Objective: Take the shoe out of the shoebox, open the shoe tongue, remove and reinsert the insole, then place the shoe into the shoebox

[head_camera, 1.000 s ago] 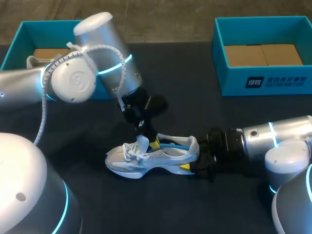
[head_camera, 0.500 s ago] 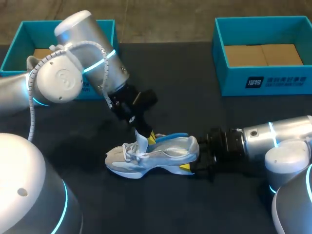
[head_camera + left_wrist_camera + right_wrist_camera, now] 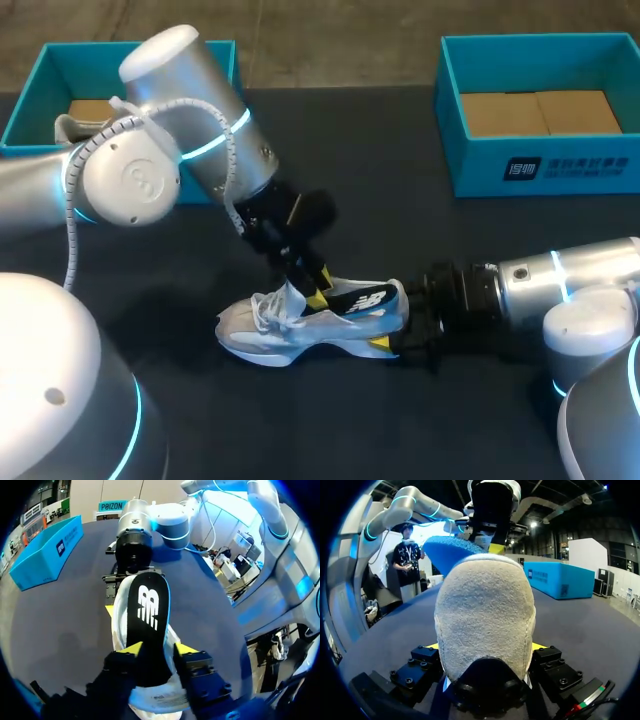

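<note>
On tabletop [image 3: 400,220], shoe [image 3: 300,325] heel at 3 o'clock clamped in right gripper [image 3: 485,645]; left gripper [image 3: 157,649], from 11 o'clock, letting go of insole [image 3: 147,610] over shoe opening.

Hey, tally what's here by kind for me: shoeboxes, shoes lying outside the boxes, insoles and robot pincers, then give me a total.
Shoeboxes: 2, the left shoebox and the right shoebox
Shoes outside the boxes: 1, the shoe
Insoles: 1, the insole
Pincers: 2, the left pincer letting go of the insole, the right pincer shut on the shoe's heel
Total: 6
</note>
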`<state>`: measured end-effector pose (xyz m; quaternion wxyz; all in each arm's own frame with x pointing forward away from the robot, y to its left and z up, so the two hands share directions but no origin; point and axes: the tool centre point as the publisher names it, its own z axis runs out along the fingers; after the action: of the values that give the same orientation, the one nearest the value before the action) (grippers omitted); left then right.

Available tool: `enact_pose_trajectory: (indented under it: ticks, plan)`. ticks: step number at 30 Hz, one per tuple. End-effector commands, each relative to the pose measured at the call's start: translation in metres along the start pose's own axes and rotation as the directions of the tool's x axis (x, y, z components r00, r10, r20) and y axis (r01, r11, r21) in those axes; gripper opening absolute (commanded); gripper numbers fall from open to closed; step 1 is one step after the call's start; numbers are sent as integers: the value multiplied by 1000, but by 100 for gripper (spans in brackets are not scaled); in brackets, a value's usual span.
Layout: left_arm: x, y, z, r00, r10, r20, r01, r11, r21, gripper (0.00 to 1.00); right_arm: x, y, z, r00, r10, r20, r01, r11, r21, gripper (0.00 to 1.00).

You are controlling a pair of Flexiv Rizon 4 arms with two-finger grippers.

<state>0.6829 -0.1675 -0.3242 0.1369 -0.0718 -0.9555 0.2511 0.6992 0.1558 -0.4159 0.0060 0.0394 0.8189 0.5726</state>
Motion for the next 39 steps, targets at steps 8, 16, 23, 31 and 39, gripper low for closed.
enact_pose_trajectory:
  ticks: [8,16,23,31,39]
  plan:
    - [8,-17,-6,992,48,113,-43,998,-51,47,1,0,1,1000,1,1,-1,1000,6,0]
    - [14,-25,1,976,62,207,-49,997,-65,46,1,0,1,1000,1,1,-1,1000,6,0]
    - [12,-32,8,950,59,308,-37,996,-78,48,1,0,1,1000,1,1,-1,1000,6,0]
    - [6,-38,23,918,43,393,-7,996,-93,48,1,0,1,1000,1,1,-1,1000,6,0]
    - [5,-46,33,885,52,462,1,993,-114,47,1,0,1,1000,1,1,-1,1000,6,0]
